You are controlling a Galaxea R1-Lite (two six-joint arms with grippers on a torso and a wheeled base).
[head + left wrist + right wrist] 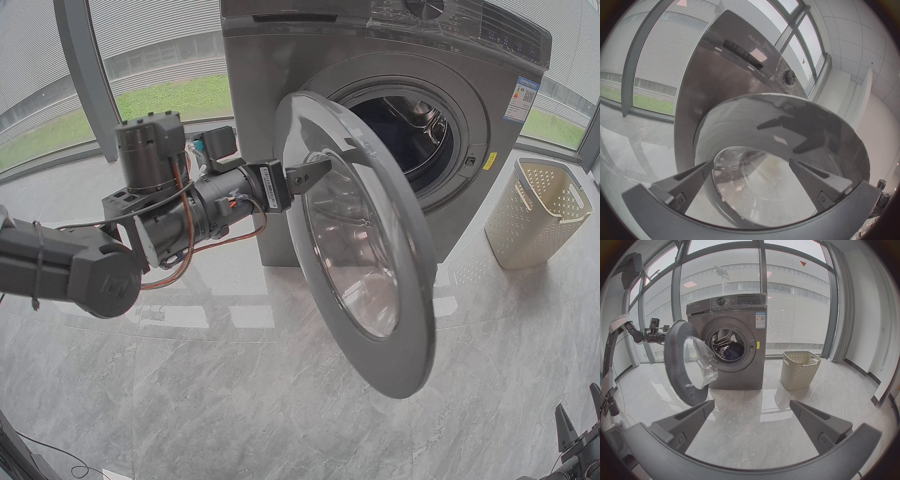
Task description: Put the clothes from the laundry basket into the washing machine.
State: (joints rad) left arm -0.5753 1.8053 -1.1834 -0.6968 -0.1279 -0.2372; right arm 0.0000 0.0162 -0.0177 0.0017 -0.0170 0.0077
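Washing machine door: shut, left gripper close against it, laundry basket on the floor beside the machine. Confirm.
Not shut: the washing machine door is open, swung wide, as the head view shows. The left gripper is close against it, and the laundry basket is on the floor beside the machine.

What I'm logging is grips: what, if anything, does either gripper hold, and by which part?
Nothing is held. The left gripper is at the edge of the washing machine door, jaws open; the right gripper is open and empty.
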